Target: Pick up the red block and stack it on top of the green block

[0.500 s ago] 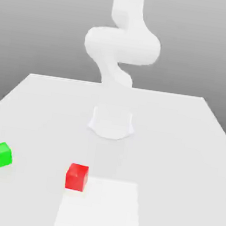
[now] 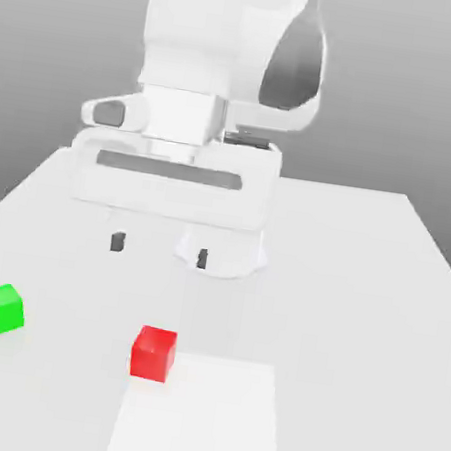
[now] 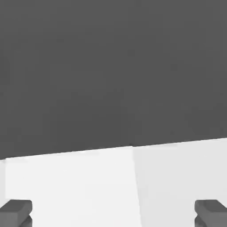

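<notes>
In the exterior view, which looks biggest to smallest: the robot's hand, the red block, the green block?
1. Gripper, by far the largest, though it sits farther from the camera.
2. Red block and green block look about the same size; I would not rank one above the other.

On the white table, the green block sits near the edge at the exterior view's left, well apart from the red block, which rests nearer the front edge, touching the corner of a paler square patch. Above and behind them hangs the white arm's gripper, its two dark fingertips spread wide with nothing between them.
</notes>
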`<state>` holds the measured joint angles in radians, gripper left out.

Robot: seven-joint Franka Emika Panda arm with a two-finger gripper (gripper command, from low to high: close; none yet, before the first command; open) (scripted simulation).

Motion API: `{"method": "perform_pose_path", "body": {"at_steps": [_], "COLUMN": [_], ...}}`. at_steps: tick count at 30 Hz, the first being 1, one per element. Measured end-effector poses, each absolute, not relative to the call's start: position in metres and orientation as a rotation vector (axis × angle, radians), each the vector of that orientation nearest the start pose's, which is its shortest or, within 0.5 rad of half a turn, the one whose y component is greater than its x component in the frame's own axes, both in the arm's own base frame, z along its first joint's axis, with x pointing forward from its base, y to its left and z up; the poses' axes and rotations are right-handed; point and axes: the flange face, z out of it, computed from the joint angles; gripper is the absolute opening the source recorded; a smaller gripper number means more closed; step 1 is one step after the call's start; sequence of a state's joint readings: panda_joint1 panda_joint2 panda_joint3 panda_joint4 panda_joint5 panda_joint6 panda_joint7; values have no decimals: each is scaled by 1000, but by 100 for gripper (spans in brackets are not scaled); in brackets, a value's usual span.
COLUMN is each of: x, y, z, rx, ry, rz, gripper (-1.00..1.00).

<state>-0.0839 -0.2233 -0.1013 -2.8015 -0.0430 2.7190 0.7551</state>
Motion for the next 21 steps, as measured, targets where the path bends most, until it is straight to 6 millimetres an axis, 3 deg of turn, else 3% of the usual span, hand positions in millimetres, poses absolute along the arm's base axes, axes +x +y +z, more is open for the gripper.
{"method": "perform_pose_path", "body": {"at_steps": [3, 9, 10, 16, 21], "x": [348, 339, 339, 338, 340], "y": [-73, -74, -74, -74, -74], "z": [214, 152, 146, 143, 175], "rx": [-2809, -2814, -2814, -2814, -2813], "ry": [1389, 1397, 1398, 1398, 1397], "rz": [-39, -1, 0, 0, 0], "gripper": [0, 0, -100, -100, -100]}}
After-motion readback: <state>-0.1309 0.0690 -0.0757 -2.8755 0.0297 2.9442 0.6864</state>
